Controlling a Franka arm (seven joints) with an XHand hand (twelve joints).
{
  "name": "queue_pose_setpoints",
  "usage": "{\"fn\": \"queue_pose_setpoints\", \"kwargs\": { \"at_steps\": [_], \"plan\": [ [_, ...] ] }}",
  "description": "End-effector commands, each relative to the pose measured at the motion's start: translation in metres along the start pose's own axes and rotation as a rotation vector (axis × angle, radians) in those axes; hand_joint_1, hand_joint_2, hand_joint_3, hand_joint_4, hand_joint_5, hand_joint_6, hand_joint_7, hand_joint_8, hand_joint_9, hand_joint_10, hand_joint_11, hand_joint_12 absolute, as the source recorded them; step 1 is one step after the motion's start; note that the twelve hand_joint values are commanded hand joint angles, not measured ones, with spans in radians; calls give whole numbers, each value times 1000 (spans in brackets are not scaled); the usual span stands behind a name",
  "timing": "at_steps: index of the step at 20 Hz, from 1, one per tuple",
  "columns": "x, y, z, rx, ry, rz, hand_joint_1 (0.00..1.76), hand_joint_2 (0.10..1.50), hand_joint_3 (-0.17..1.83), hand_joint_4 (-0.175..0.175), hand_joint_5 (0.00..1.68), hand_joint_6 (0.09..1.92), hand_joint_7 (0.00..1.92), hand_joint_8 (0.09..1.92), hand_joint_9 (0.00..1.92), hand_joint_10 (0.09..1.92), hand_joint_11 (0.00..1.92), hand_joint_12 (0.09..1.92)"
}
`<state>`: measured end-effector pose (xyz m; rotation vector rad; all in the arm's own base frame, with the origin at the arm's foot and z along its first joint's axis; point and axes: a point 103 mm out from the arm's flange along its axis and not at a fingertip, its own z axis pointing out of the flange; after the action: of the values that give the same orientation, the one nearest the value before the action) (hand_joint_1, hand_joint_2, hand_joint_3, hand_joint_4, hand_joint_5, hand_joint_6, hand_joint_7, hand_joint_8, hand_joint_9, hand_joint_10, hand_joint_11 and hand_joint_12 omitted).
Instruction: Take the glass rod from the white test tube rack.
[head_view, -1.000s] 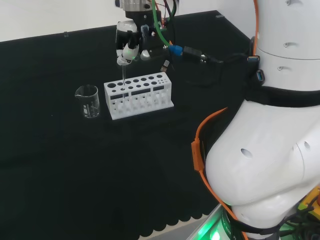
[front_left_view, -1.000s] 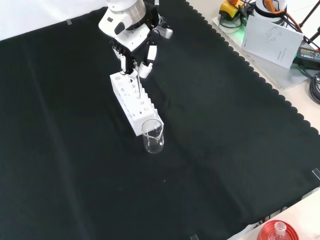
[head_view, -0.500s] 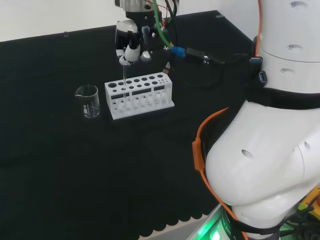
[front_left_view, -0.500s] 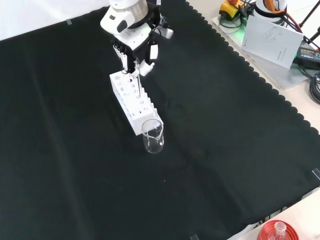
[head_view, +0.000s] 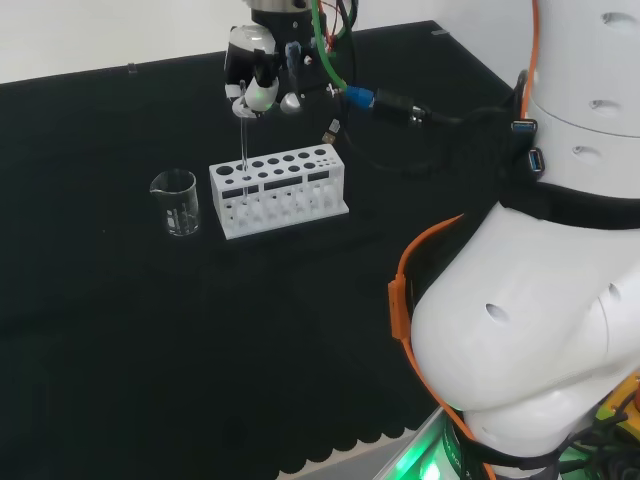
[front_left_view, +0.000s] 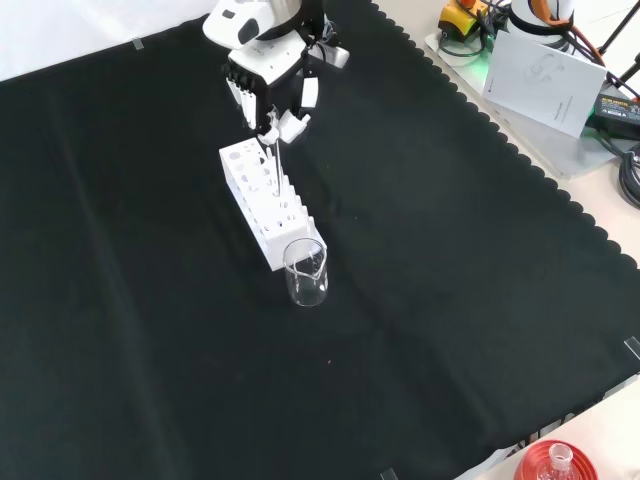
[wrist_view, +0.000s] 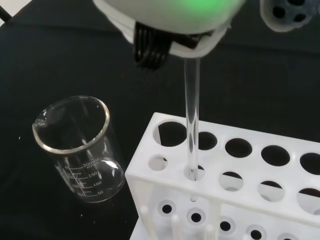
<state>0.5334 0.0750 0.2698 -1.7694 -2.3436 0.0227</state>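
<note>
The test tube rack (head_view: 277, 188) is white with dark round holes. The glass rod (wrist_view: 192, 120) and the beaker (wrist_view: 80, 148) are clear; the beaker has white marks. The hand (front_left_view: 268, 92) is black and white, perhaps with a green glow. The cloth (front_left_view: 450, 280) is black.

We see a matt black cloth (front_left_view: 450, 260) over the counter, lightly creased. The test tube rack (wrist_view: 235, 175) looks like smooth white plastic, faintly glossy. The glass rod (wrist_view: 192, 120) is clear and smooth — as is the beaker (wrist_view: 80, 150), which catches bright highlights on its rim. The robot hand (front_left_view: 268, 85) has glossy white and black plastic shells.
</note>
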Motion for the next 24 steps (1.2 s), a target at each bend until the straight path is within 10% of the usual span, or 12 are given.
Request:
{"fn": "queue_pose_setpoints", "kwargs": {
  "at_steps": [1,24],
  "plan": [
    [3,-5,-5,11,-31,21,1321,623,758,-175,1104,840,1379,698,1728,186,1564,569],
    [16,-28,-65,-63,-68,9,1323,583,831,-175,1115,856,1383,729,1740,201,1551,572]
  ]
}}
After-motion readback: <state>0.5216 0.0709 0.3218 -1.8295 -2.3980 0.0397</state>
